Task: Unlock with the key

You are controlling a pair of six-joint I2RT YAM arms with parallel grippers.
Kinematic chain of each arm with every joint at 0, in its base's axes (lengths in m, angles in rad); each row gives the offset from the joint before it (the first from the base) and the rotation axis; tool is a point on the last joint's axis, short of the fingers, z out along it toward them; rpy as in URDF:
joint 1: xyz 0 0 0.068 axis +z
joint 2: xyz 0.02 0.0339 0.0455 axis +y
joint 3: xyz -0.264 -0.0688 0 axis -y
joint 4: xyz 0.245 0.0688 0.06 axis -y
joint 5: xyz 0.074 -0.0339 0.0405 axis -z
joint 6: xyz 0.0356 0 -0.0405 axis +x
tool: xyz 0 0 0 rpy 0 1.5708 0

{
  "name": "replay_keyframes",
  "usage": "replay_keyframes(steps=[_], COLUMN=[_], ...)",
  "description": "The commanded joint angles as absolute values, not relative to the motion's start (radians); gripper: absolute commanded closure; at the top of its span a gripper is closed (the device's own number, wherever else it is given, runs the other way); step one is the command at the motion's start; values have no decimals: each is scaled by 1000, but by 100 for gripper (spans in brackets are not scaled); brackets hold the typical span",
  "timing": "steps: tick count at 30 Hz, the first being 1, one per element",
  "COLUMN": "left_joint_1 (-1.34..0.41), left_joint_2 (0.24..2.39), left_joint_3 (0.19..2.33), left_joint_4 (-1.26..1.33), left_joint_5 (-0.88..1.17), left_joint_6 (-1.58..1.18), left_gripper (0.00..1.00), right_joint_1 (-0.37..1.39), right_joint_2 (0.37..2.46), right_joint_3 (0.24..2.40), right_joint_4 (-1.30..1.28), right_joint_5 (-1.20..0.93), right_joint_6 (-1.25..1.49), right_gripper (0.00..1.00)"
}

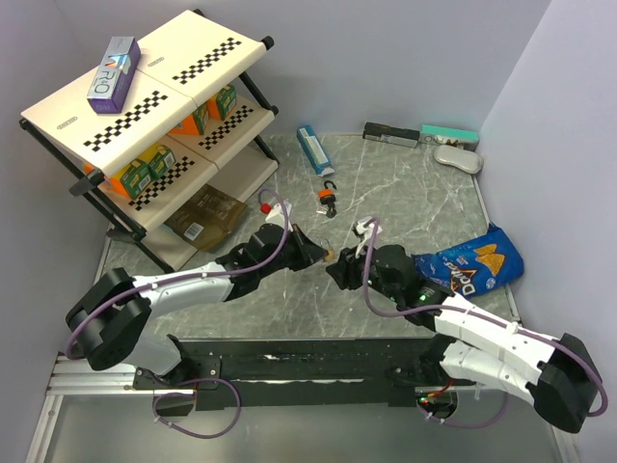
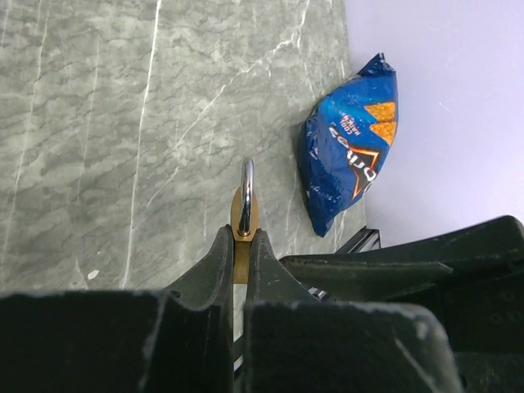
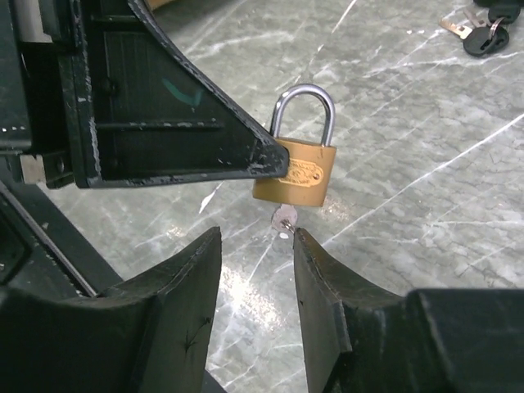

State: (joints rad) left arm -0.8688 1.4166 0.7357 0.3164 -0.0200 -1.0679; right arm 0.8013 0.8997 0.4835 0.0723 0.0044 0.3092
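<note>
Pinching small brass padlock (image 3: 296, 173) in left gripper (image 2: 240, 250), steel shackle (image 3: 303, 88) looking closed. Protruding from padlock base at six o'clock: small silver key (image 3: 283, 218). Hanging spread just below: right gripper (image 3: 256, 239), gripping nothing. Turning, shackle release apparently remaining.

From above, the padlock (image 3: 296, 170) sits mid-table, pinched between the left gripper's (image 2: 242, 241) fingers. The right gripper (image 3: 256, 237) is just at its 4 o'clock. A small key (image 3: 283, 219) juts from the padlock's underside, just ahead of the right gripper's parted fingers and apart from them.

A second padlock (image 1: 330, 198) lies at 12 o'clock, with a key bunch (image 3: 476, 37) by it and a long carton (image 1: 314, 149) beyond.

The shelf rack (image 1: 58, 114) stands at 10 o'clock, with a box (image 1: 114, 74) on top and drink cartons (image 1: 145, 172) on the middle shelf.

At 1 o'clock two boxes (image 1: 390, 133) line the back wall, with a case (image 1: 457, 158) before them. The Doritos bag (image 1: 472, 262) lies at 3 o'clock.
</note>
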Motion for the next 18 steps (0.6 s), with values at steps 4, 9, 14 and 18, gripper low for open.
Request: replay_keyframes(steps=[4,9,14,18], left_joint_1=[-865,-864,-862,-859], left_joint_2=[1420,1414,1413,1410], left_joint_3=[781,781,778,779], left_joint_4=[350,345,348,341], left_joint_5=[-8,-8,-8,-8], left_joint_6=[-1075,-1071,-1071,-1068], left_gripper=[99,99,99,99], right_joint_1=[877,922,948,966], right_joint_2=[979,1066,1117,1126], right_joint_3=[590,661,701,712], right_joint_4=[34,5,-52,-81], right_joint_5=[184,303,345,379], right_joint_6=[256,239,238,256], right_gripper=[54,57,57,59])
